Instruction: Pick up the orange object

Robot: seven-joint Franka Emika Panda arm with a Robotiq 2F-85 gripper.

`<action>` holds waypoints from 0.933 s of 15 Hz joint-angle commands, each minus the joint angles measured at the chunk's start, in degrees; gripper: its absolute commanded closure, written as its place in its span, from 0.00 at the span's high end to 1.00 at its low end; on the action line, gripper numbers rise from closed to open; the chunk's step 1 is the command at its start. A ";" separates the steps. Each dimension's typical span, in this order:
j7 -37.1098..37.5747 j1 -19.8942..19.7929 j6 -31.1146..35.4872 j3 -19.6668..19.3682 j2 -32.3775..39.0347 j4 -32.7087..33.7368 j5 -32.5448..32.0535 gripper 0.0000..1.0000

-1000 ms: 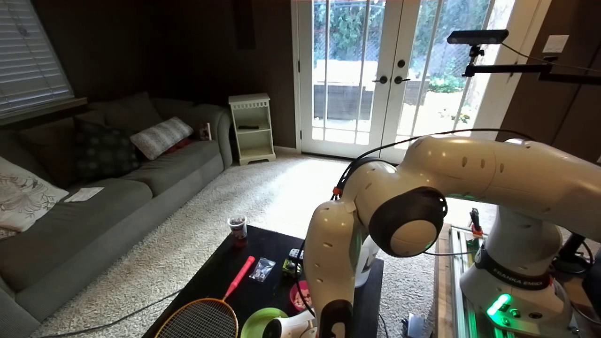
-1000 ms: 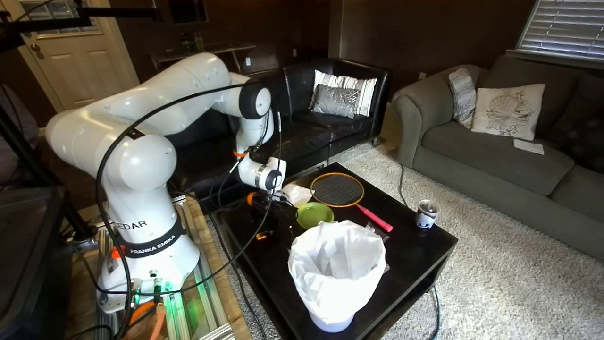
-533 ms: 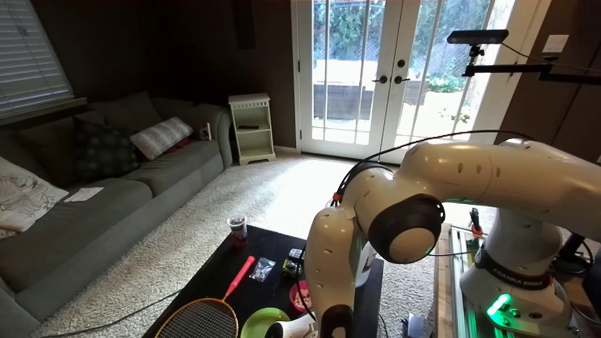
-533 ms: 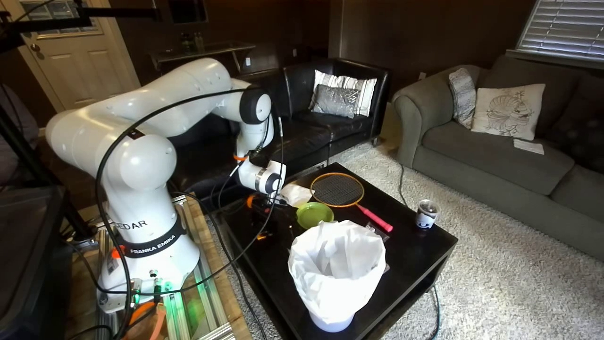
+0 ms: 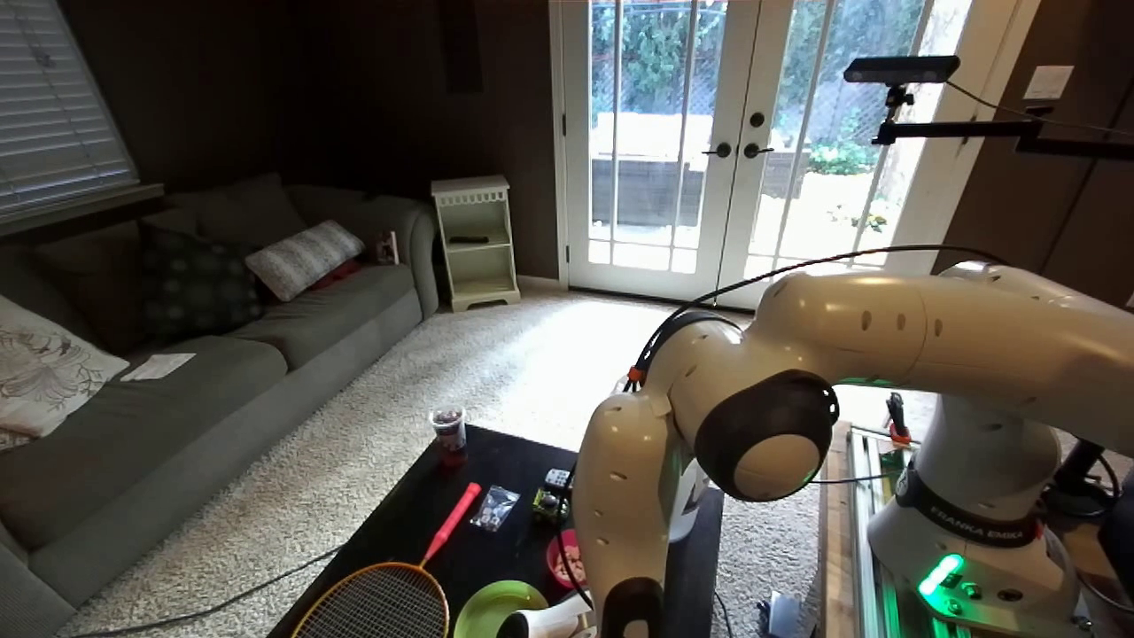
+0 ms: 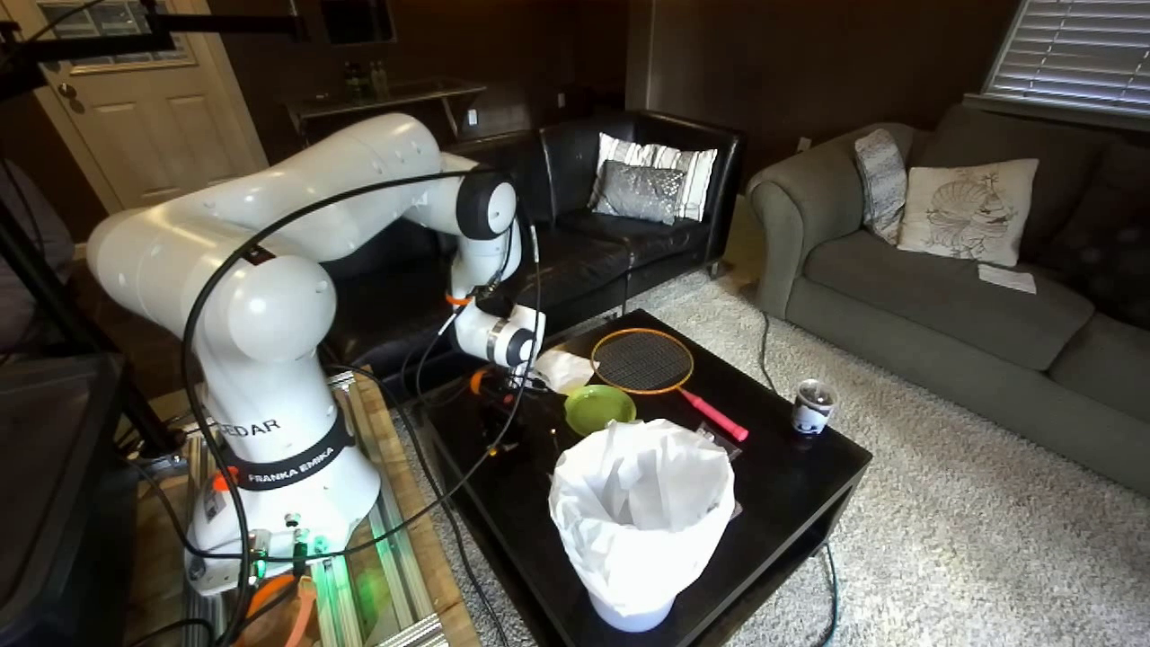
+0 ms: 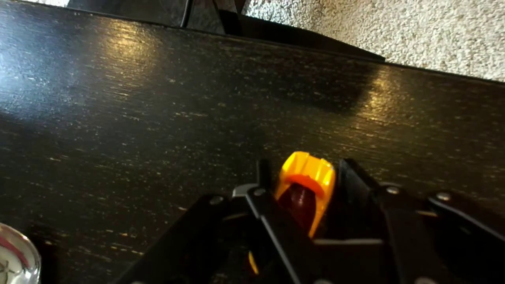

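In the wrist view the orange object (image 7: pixel 311 169) is a small yellow-orange piece with a red-orange rim and a dark red middle. It lies on the dark table, between the two fingers of my gripper (image 7: pixel 304 173). Thin dark gaps show beside it, wider toward the left finger (image 7: pixel 263 173), so the jaws stand around it without clear contact. Part of its lower side is hidden behind a gripper link. In an exterior view the gripper (image 6: pixel 499 431) reaches down to the tabletop, with a small orange patch (image 6: pixel 492 452) at its lower end.
Near the gripper are a green bowl (image 6: pixel 600 409) and a racket (image 6: pixel 643 361). A white-lined bin (image 6: pixel 642 517), a cup (image 6: pixel 813 413) and a pink bowl (image 5: pixel 565 560) also stand on the table. Something clear and round (image 7: pixel 17 256) sits at lower left in the wrist view.
The arm has come down slightly over the last second. In an exterior view the orange patch at the gripper's lower end now shows less. The other things have stayed in place.
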 commanded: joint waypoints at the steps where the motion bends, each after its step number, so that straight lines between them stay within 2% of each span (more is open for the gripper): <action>1: 1.09 0.06 -1.28 0.27 0.51 1.37 -0.07 0.16; 2: 0.76 -0.21 -0.55 0.49 0.29 1.04 -0.10 0.11; 3: 0.68 -0.38 0.06 0.49 0.00 0.57 -0.10 0.14; 5: 0.63 -0.68 1.16 0.39 -0.98 -0.79 -0.14 0.14; 7: 1.83 0.40 -0.38 -0.90 -2.45 -1.77 -0.63 0.14; 9: 4.70 3.23 -4.98 -3.52 -3.84 -1.34 -1.55 0.15; 11: 7.01 5.83 -10.94 -5.72 -4.60 -0.09 -2.90 0.23; 12: 7.64 6.83 -14.24 -6.46 -4.71 0.84 -3.75 0.23; 14: 6.78 8.21 -20.70 -6.77 -4.35 3.27 -5.93 0.15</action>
